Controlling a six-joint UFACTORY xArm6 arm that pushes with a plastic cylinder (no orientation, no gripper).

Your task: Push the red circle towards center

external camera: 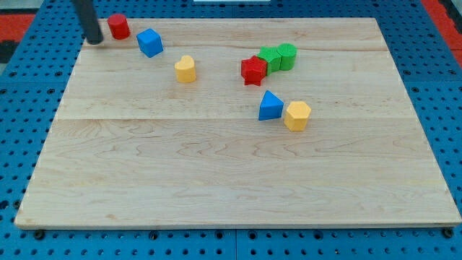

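Now my tip sits just left of the red circle at the board's top-left corner, seemingly not quite touching. Approach looks finished; next, a push rightward and down toward center, skirting the blue block.

My tip sits at the tabletop's top-left corner, just to the view's left of the red circle. Just right of that circle and slightly lower lies the blue cube. Further right and lower again is the yellow block. Right of centre, near the view's top, three blocks cluster: the red star touches the green block on its upper right, and the green cylinder sits against that block's right side. Below the cluster, the blue triangle lies just left of the yellow hexagon, nearly touching.
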